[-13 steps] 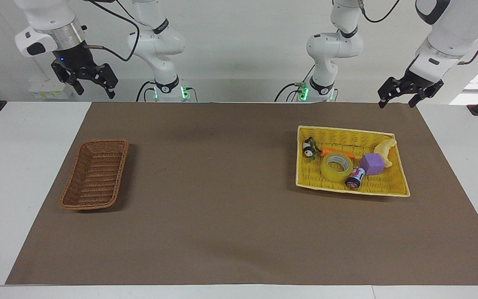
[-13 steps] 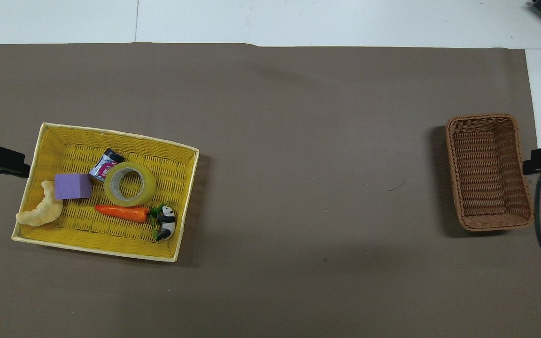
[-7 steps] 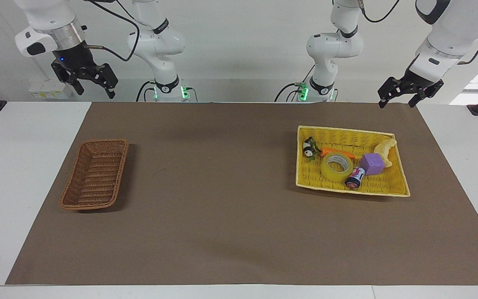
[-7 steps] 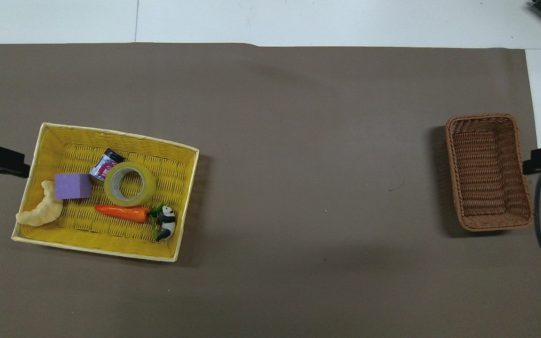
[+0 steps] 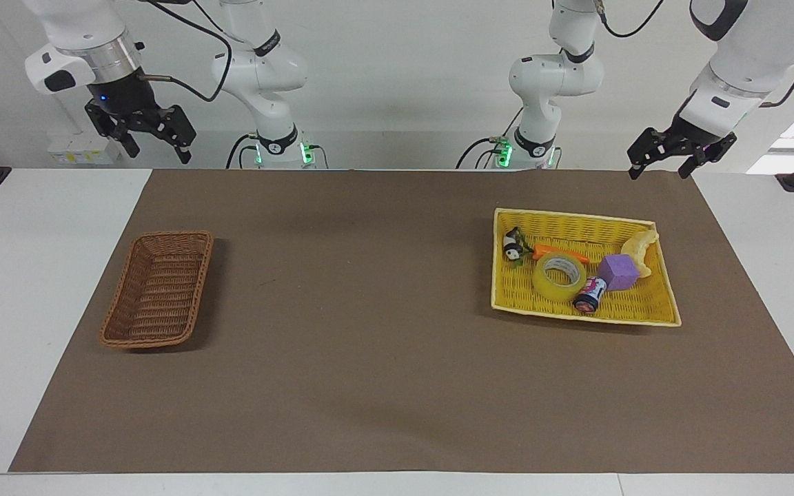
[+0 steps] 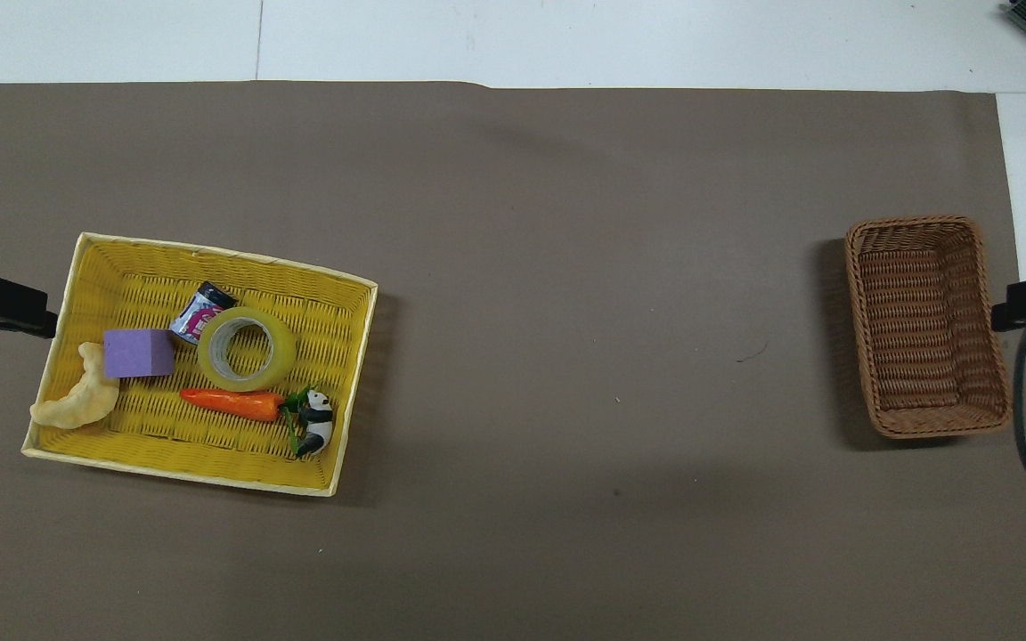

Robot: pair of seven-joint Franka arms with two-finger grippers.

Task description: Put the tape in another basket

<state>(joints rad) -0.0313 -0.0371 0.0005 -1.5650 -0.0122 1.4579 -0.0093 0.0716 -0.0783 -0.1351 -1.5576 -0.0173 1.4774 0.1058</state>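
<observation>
The tape (image 5: 560,277) (image 6: 246,349), a wide yellow translucent roll with a white core, lies flat in the yellow tray basket (image 5: 576,216) (image 6: 121,283), near a purple block (image 5: 619,271). The dark-brown wicker basket (image 5: 159,289) (image 6: 927,325) stands empty at the right arm's end of the table. My left gripper (image 5: 659,171) hangs open in the air over the table's edge by the yellow tray basket, holding nothing. My right gripper (image 5: 158,153) hangs open and empty over the edge at the brown basket's end. Both arms wait.
Around the tape in the yellow tray lie a toy carrot (image 5: 561,253), a panda figure (image 5: 513,249), a small dark jar (image 5: 590,295) and a pale curved snack (image 5: 640,248). A brown mat (image 5: 369,310) covers the table between the two baskets.
</observation>
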